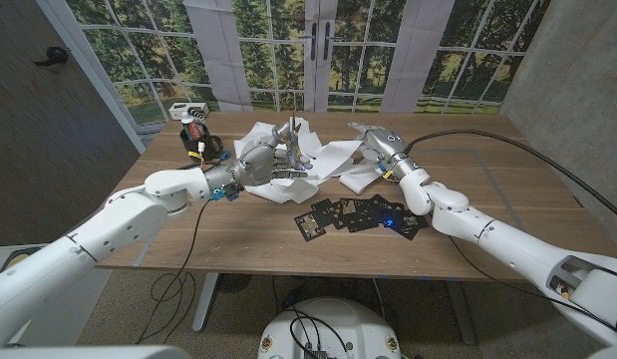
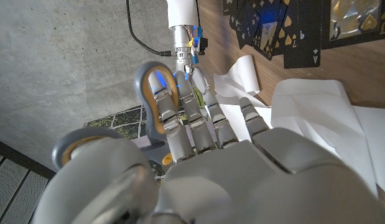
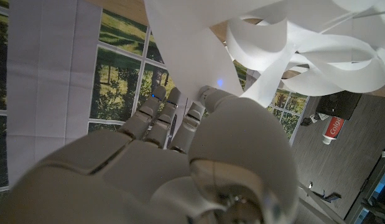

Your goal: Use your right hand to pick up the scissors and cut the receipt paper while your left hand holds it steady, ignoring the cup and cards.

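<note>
Scissors stand upright in left hand, grey handle loops around its fingers, not in right as task asks. Right hand is part open beside receipt paper, just right of blades. Paper heap lies on bench between both hands.

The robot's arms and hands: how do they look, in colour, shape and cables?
Both arms have smooth white rounded shells. The left hand and the right hand are grey, with jointed metallic fingers and pale plates over the back. A black cable runs along each arm. Small blue lights glow near the left wrist, where coloured wires show.
</note>
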Available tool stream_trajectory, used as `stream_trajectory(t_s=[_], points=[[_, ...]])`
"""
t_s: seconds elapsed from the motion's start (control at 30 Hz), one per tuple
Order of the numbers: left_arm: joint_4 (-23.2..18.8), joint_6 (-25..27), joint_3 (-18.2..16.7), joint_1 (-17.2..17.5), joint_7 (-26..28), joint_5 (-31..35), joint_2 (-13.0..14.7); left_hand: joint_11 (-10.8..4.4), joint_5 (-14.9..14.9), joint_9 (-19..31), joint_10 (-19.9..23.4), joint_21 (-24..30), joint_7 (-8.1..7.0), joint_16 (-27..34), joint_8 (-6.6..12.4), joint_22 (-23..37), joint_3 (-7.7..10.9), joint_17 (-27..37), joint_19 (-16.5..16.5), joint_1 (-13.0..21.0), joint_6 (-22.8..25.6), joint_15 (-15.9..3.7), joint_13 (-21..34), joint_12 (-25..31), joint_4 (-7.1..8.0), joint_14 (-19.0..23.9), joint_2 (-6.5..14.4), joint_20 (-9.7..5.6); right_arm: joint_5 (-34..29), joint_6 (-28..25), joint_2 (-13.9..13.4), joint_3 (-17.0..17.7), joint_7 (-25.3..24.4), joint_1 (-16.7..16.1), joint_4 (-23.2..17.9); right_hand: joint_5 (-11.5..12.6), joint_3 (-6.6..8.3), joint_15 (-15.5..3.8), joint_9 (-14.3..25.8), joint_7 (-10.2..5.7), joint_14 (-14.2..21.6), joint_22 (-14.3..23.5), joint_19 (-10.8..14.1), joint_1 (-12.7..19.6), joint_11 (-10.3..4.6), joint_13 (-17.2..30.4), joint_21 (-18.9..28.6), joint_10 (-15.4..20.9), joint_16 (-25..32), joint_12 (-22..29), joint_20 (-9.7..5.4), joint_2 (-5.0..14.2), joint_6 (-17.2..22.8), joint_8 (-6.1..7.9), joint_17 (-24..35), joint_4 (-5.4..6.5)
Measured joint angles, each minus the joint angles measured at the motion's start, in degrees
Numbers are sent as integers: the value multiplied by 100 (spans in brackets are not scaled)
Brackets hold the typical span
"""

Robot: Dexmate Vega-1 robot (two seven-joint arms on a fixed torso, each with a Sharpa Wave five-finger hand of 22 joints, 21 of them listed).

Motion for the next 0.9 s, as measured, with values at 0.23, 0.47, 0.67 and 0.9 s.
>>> stream_trajectory(t_s=[0.23, 0.47, 0.67, 0.9], points=[[18, -20, 40, -44, 33, 46, -56, 4, 0, 0, -4, 0, 0, 0, 1, 0, 0, 0, 0, -30, 0, 0, -4, -1, 0, 0, 30, 0, 114, -120, -36, 172, -109, -157, -253, 117, -38, -28, 5, -196, 95, 0, 18, -90, -2, -33, 0, 39, -51, 26, 22, -87, 346, 38, -101, -68], [21, -40, 56, -58, 58, 68, -90, 5, -1, 0, -5, 0, 0, -40, 5, 0, 0, 0, 0, -30, 0, 0, -3, 22, 0, 0, 30, 0, 131, -247, -107, 274, -137, -265, -467, 449, -30, -28, 70, -583, 95, 0, -55, -306, 110, 244, -29, 193, -110, 110, 94, 64, 2385, 567, -196, -240], [11, -57, 57, -31, 85, 71, -93, 6, -1, 0, -6, 0, 0, -40, 6, 0, 0, 0, 0, 0, 0, 0, 0, 22, 0, 0, 60, 0, 83, -316, -140, 310, -177, -326, -570, 620, 49, -9, 70, -622, 198, 1, -55, -344, 164, 422, -29, 332, -110, 296, 94, 69, 3091, 660, -169, -319], [-22, -79, 43, 27, 110, 65, -74, 7, -2, 0, -7, 0, 0, -40, 11, 0, 0, -1, 0, 0, -1, 0, -1, 22, 0, 0, 60, 0, 29, -365, -145, 335, -206, -368, -658, 1346, 410, -25, 260, -578, 805, 1, 232, -513, 91, 1427, 17, 102, -115, 990, 186, 38, 3290, 336, -41, -157]])
